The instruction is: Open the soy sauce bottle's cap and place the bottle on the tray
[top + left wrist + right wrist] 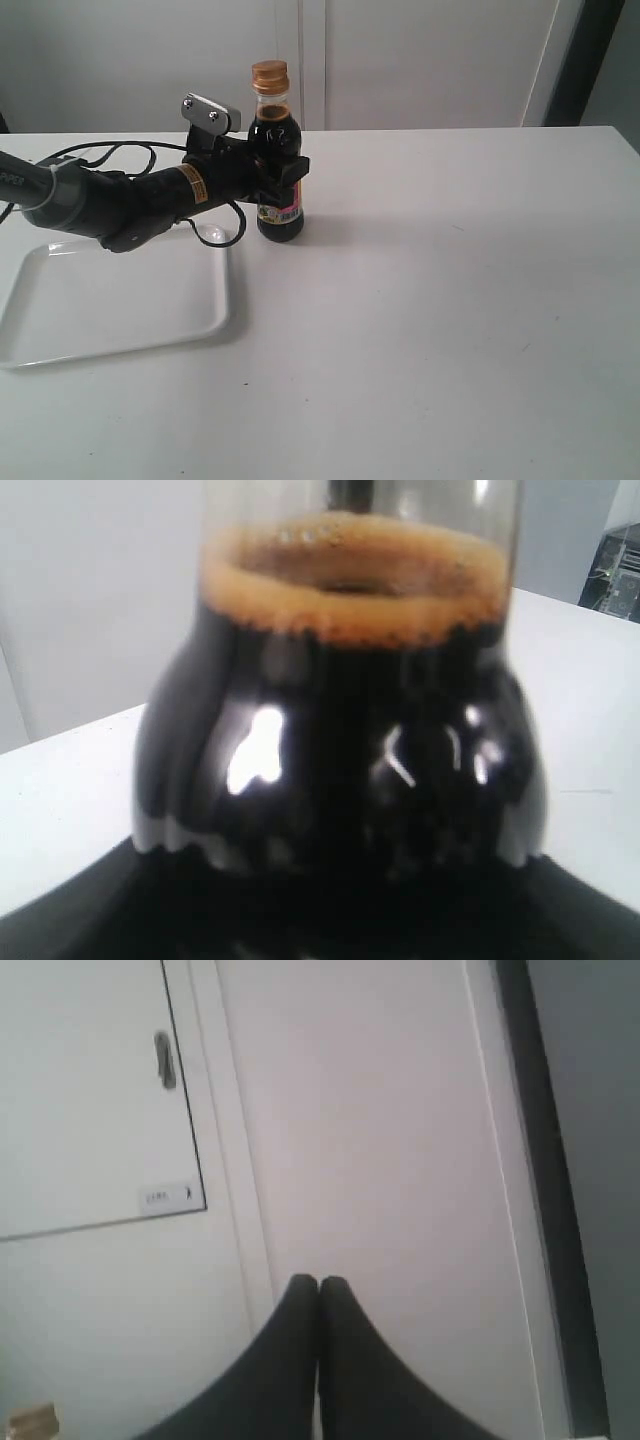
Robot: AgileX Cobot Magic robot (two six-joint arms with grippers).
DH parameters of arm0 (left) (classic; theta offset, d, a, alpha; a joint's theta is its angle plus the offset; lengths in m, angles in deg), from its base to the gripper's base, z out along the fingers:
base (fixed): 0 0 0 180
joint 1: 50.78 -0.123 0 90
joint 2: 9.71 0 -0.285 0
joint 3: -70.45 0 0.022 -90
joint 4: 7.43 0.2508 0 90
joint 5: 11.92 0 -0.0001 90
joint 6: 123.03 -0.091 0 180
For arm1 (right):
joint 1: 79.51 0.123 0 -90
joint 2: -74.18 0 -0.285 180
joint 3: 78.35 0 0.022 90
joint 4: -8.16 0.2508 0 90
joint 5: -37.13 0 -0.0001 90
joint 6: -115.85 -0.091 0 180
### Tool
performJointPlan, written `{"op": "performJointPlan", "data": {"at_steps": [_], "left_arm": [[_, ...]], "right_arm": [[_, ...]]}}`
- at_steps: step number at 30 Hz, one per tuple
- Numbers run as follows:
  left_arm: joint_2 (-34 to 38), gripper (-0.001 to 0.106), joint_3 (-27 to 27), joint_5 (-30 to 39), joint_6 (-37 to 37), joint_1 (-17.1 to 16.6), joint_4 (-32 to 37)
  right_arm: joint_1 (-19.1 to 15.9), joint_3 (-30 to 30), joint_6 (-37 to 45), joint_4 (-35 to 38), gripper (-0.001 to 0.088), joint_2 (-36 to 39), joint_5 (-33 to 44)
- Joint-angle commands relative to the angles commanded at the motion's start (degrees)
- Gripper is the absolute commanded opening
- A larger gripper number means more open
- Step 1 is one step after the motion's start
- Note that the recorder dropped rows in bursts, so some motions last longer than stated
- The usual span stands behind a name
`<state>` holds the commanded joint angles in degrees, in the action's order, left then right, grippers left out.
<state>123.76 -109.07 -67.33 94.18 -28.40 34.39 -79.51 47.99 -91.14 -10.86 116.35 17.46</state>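
Note:
The soy sauce bottle [277, 165] stands upright on the white table, just right of the tray [110, 300]. Its golden-tan cap [269, 75] sits down on the neck. My left gripper [282, 178] reaches in from the left and is shut on the bottle's body at label height. In the left wrist view the bottle [340, 740] fills the picture, dark liquid with a foamy brown ring on top, and the fingers are lost in blur below it. My right gripper [319, 1285] is shut and empty, facing a wall; it is outside the exterior view.
The left arm [100, 200] and its black cables [100, 155] lie over the tray's far edge. White tabletop [450, 300] stretches right of the bottle. A white wall with cabinet doors [100, 1110] stands behind.

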Motion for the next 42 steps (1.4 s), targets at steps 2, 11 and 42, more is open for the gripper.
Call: {"op": "performJointPlan", "data": {"at_steps": [2,11,42], "left_arm": [[0.0,0.0,0.0,0.0,0.0,0.0,0.1],[0.0,0.0,0.0,0.1,-0.1,0.0,3.2],[0.0,0.0,0.0,0.2,-0.1,0.0,3.7]], "right_arm": [[0.0,1.7,-3.6,-5.0,0.0,4.4,-0.3],[0.0,7.3,-21.0,-27.9,0.0,21.7,-10.2],[2.4,45.1,-68.4,-69.6,0.0,67.6,-44.7]]}}
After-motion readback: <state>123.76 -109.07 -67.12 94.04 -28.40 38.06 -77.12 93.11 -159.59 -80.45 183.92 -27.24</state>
